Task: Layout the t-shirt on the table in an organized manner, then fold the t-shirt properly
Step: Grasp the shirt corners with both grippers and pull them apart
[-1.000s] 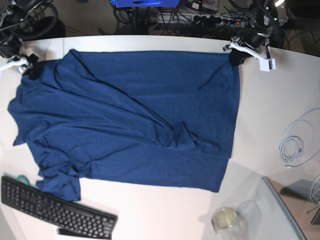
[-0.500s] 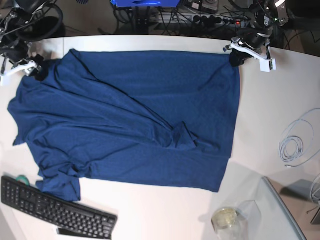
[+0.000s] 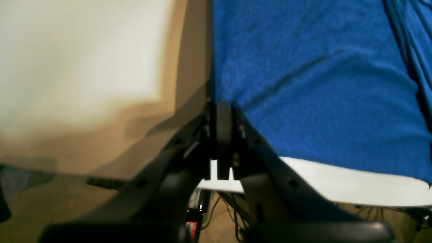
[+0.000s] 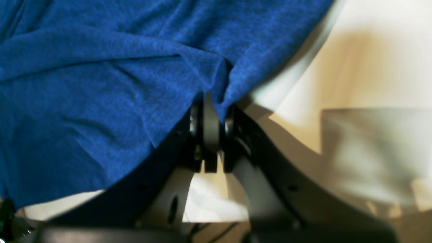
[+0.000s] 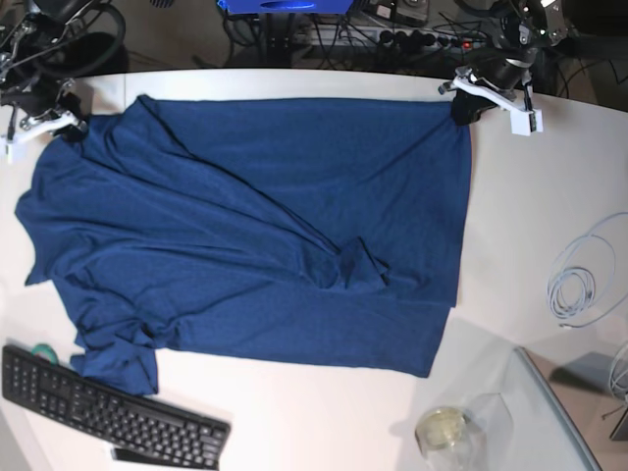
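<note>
- Left wrist view: I read the left gripper [image 3: 223,135] as closed, its jaws pinched together on the corner of the shirt [image 3: 320,84]. The cloth spreads away to the right over the table [image 3: 84,57], with the table's edge showing pale just below the cloth.
- Right wrist view: I see the right gripper [image 4: 211,131] closed as well, clamped on a bunched fold at the shirt's [image 4: 101,84] edge. The cloth drapes left behind the gripper body; bare table [image 4: 371,67] lies to the right.
- Base view: the shirt [image 5: 255,226] lies spread across the table [image 5: 530,226], with diagonal wrinkles and a small bunch near the middle. The left gripper [image 5: 465,104] holds the far corner on this view's right; the right gripper [image 5: 71,124] holds the far corner on this view's left.
- Base view, near edge: a keyboard [image 5: 108,412] sits just beside the shirt's lower corner. A cable [image 5: 579,280] coils well apart on the right, and a jar [image 5: 444,430] stands near the front.
</note>
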Robot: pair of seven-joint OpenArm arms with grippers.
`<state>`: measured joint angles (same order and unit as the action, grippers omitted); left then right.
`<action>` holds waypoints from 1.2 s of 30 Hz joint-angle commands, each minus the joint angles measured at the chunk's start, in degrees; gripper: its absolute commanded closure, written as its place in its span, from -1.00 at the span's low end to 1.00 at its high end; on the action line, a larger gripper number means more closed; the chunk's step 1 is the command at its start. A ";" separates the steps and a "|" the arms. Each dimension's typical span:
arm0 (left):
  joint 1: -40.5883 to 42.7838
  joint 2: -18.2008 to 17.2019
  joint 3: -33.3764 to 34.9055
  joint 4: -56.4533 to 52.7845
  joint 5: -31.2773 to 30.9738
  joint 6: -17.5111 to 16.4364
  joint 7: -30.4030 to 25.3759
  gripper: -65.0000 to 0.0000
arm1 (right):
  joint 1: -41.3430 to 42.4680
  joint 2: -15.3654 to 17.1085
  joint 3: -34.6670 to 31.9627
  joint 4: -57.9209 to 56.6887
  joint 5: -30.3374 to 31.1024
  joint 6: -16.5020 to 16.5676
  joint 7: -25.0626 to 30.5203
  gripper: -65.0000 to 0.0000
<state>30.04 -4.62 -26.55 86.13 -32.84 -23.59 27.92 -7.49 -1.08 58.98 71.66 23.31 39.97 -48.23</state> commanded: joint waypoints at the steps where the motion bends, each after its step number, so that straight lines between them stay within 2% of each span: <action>1: 0.86 -0.43 -0.31 2.09 -0.61 -0.36 -0.80 1.00 | -0.65 0.77 0.14 2.23 0.47 0.03 -0.17 1.00; 9: 3.50 -0.43 -0.40 5.08 -0.61 -0.36 -0.80 1.00 | -1.35 0.77 0.14 10.85 0.38 0.03 -8.52 1.00; 13: 3.58 -0.26 -3.74 5.08 -0.70 -0.36 -0.71 1.00 | -1.70 0.86 0.14 12.87 0.38 0.03 -10.98 1.00; 19: 4.90 -0.43 -5.15 5.61 -0.70 -0.36 -0.71 1.00 | -2.23 0.86 0.14 13.48 0.03 0.03 -11.25 1.00; 25: 5.61 -0.08 -4.53 6.22 -0.79 -0.36 -0.71 1.00 | -1.79 0.51 -0.12 13.48 -5.95 0.03 -11.25 1.00; 32: 5.69 -0.17 -4.53 6.49 -0.79 -0.36 -0.71 1.00 | -2.05 0.51 -0.12 13.66 -6.04 0.03 -11.42 1.00; 34: 5.69 -0.08 -4.53 7.81 -0.79 -0.36 -0.36 1.00 | -1.88 0.51 -0.12 13.84 -6.04 0.03 -12.92 1.00; 36: 5.52 -0.08 -4.62 9.83 -0.79 -0.36 2.45 1.00 | -1.52 0.69 -0.21 13.84 -6.04 0.03 -15.29 1.00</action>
<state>35.22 -4.29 -30.83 95.09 -32.93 -23.62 31.48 -9.23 -1.23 58.83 84.38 16.84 39.75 -64.36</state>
